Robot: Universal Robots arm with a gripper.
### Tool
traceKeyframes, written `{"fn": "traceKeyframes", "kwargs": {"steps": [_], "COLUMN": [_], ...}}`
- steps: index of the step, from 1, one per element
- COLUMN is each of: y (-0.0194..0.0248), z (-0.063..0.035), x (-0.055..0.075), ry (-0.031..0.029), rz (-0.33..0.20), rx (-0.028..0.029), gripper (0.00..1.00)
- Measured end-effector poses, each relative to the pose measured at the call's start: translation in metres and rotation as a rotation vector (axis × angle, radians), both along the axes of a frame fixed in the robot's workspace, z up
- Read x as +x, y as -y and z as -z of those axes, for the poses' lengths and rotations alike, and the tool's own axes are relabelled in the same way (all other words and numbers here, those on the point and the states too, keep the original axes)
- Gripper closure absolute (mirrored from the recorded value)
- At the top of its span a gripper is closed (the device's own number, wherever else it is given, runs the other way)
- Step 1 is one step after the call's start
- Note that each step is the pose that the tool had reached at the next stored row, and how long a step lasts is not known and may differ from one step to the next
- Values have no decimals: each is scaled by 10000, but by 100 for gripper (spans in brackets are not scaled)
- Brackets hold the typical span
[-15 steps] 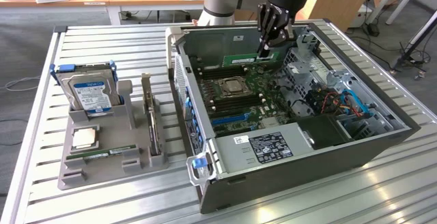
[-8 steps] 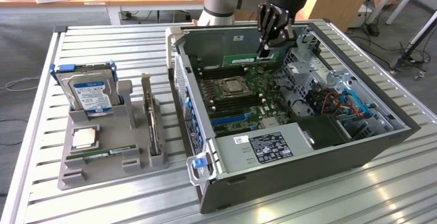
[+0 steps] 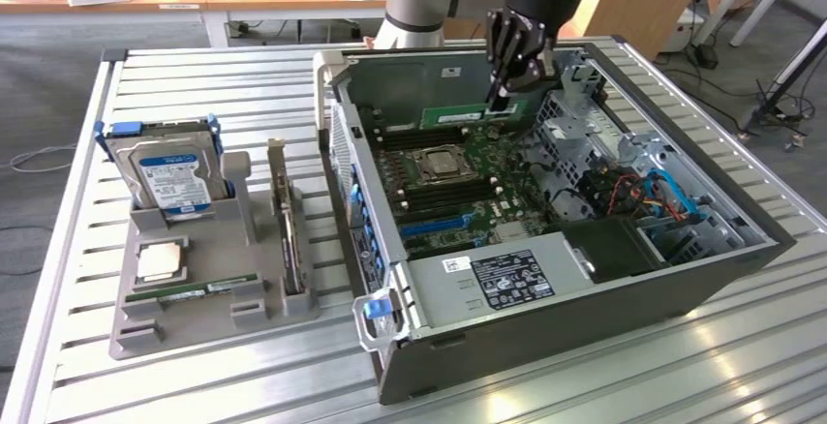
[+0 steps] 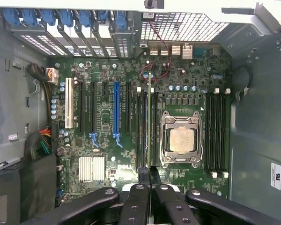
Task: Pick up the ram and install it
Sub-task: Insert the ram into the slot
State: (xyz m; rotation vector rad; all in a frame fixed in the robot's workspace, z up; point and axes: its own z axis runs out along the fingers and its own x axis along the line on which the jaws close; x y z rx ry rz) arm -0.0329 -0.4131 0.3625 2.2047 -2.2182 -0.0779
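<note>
grips thin green ram stick [image 3: 468, 114] in nearly closed black gripper [image 3: 498, 105] above black motherboard slot [image 4: 141, 126]. risks jamming or cracking if tilted or offset.

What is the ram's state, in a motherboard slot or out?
Out, apparently: the claw holds the ram on edge above the motherboard slots, inside the open case. Whether its edge touches a slot, cannot tell.

Bright, even indoor light, soft glare on the slatted table [image 3: 621, 385], dim shadow inside the computer case [image 4: 9, 140]
</note>
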Motion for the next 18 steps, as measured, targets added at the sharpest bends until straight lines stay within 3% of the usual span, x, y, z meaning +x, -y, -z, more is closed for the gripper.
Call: {"fn": "traceKeyframes", "kwargs": {"steps": [18], "y": [0], "z": [185], "x": [0], "ry": [1], "rz": [0], "rx": [1], "gripper": [88]}}
